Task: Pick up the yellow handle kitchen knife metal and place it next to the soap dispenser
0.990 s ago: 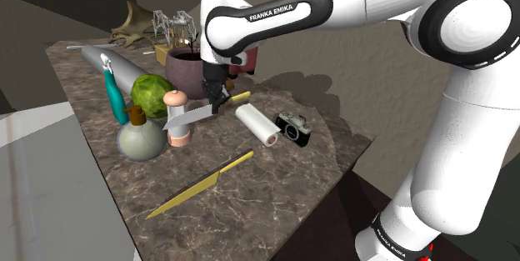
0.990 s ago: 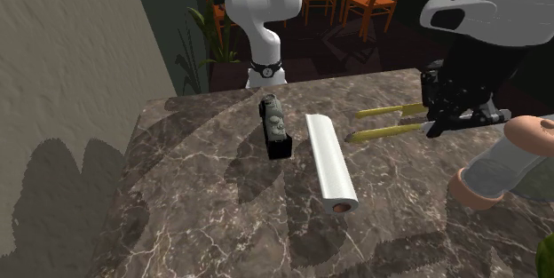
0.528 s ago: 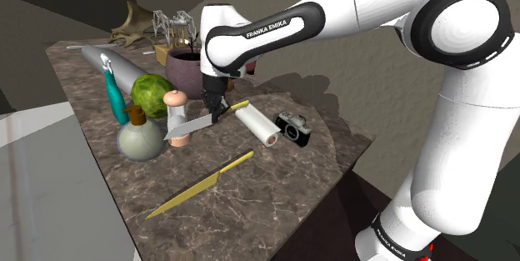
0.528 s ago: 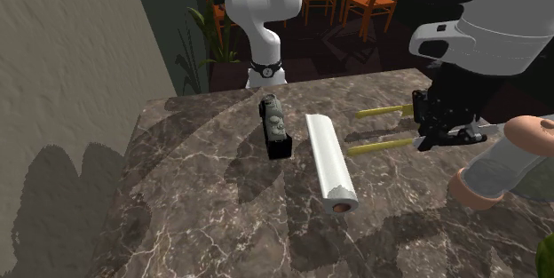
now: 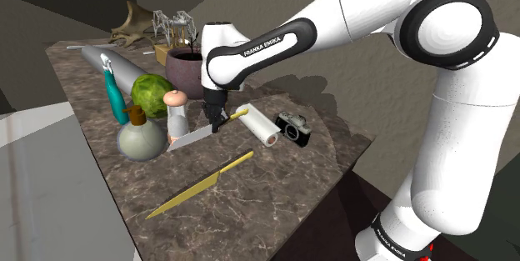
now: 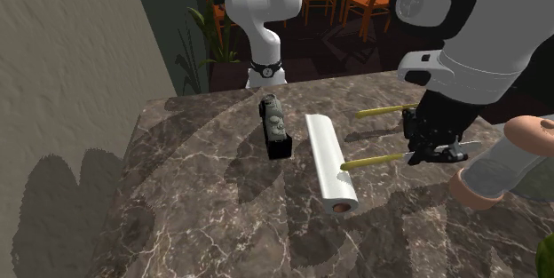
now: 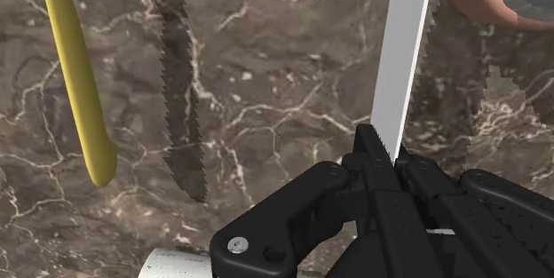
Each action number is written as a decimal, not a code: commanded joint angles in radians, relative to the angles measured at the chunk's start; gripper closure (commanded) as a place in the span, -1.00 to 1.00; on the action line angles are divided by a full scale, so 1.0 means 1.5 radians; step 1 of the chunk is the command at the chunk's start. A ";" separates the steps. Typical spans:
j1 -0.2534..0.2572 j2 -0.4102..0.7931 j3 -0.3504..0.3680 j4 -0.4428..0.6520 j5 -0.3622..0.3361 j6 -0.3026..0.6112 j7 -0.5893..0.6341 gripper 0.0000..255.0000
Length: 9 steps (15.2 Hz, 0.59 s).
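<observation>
Black two-finger gripper (image 5: 216,124) is clenching the yellow-handled, metal-bladed kitchen knife (image 5: 190,138) approx. where blade meets handle. In shoulder view, blade is pointing to 8 o'clock, lying just beside grey-green soap dispenser (image 5: 177,111), prob. hovering clear of dark marble countertop (image 5: 275,184).

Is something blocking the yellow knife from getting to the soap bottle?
Nothing visible does. The knife is lifted off the marble counter, its blade pointing toward the soap dispenser, with the tip close beside it. Only bare counter lies between them.
</observation>
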 commanded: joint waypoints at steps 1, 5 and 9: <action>0.001 0.009 -0.001 -0.006 -0.003 0.015 0.002 1.00; 0.002 0.014 -0.002 -0.010 -0.005 0.024 0.004 1.00; 0.002 0.014 -0.002 -0.010 -0.005 0.024 0.003 1.00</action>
